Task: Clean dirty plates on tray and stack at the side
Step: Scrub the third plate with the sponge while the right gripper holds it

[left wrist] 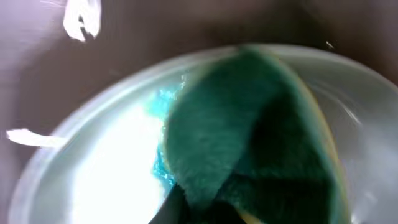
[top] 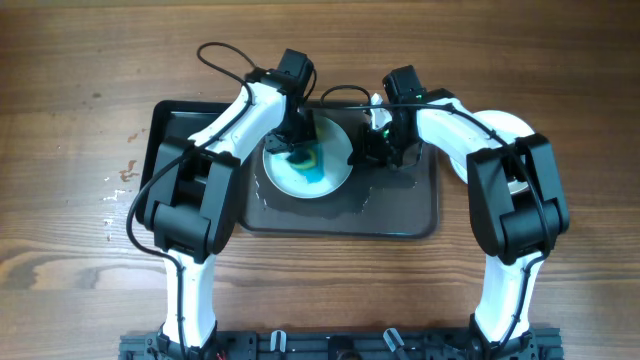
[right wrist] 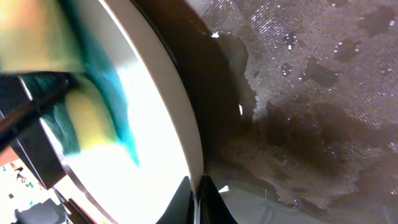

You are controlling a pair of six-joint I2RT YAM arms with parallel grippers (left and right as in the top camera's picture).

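Note:
One white plate (top: 300,178) lies on the dark tray (top: 400,215), with a blue smear (top: 318,176) on it. My left gripper (top: 298,150) is shut on a green and yellow sponge (top: 306,157) and presses it on the plate. In the left wrist view the sponge (left wrist: 249,124) covers much of the plate (left wrist: 93,180), with the blue smear (left wrist: 163,106) at its edge. My right gripper (top: 366,150) is shut on the plate's right rim; in the right wrist view its fingertips (right wrist: 200,196) pinch the rim (right wrist: 177,106). Another white plate is at the right, under the right arm.
The tray's surface (right wrist: 305,81) is wet, with a puddle (top: 355,200) next to the plate. The tray sits on a wooden table (top: 80,120) with white specks (top: 118,188) to the left. Cables (top: 225,55) loop behind the arms.

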